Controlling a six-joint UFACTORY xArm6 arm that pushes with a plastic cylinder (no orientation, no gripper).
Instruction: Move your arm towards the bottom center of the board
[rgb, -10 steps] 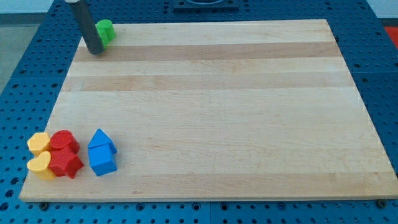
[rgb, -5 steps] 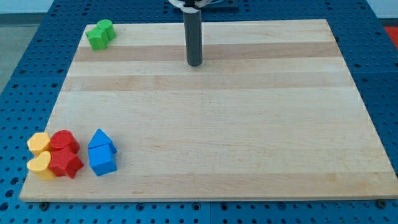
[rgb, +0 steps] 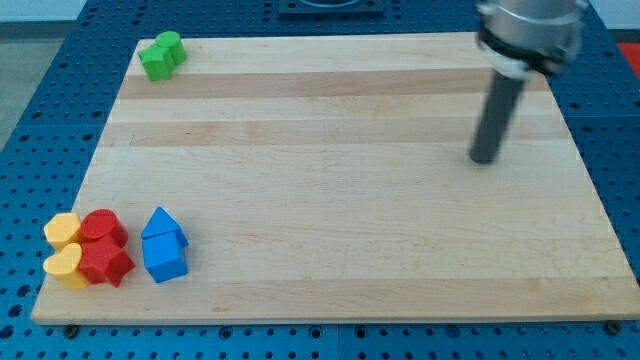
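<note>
Wooden worktop (rgb: 330, 230) sits on blue pegboard. You see my tip (rgb: 484, 159) at view's right, upper half, w/ no gripper, far from red (rgb: 103, 250), yellow (rgb: 64, 248), blue (rgb: 163, 245) and green blocks (rgb: 162, 54).

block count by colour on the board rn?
green blocks: 2, top-left corner
yellow blocks: 2, bottom-left
red blocks: 2, beside the yellow ones
blue blocks: 2, right of the red ones
Total: 8
My tip sits at the view's right, far from all blocks.

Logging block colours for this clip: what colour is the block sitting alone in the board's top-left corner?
Green, seen clearly in the camera view.
</note>
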